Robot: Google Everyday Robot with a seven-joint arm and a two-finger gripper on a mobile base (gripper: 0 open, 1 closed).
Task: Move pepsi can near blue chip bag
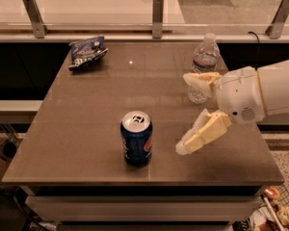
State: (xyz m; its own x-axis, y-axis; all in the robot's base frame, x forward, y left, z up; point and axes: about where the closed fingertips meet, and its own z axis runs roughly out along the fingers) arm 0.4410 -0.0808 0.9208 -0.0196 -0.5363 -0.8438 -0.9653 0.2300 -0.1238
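Observation:
The pepsi can (136,138) stands upright near the front edge of the brown table (86,119), dark blue with a silver top. The blue chip bag (86,51) lies flat at the table's far left corner. My gripper (184,113) reaches in from the right, above the table, just right of the can and not touching it. Its two cream fingers are spread wide apart, one finger (200,82) toward the back and the other low near the front. It holds nothing.
A clear plastic water bottle (203,61) stands at the back right, partly behind my upper finger. A rail with metal posts (157,9) runs behind the table. Clutter lies on the floor at the lower right (274,211).

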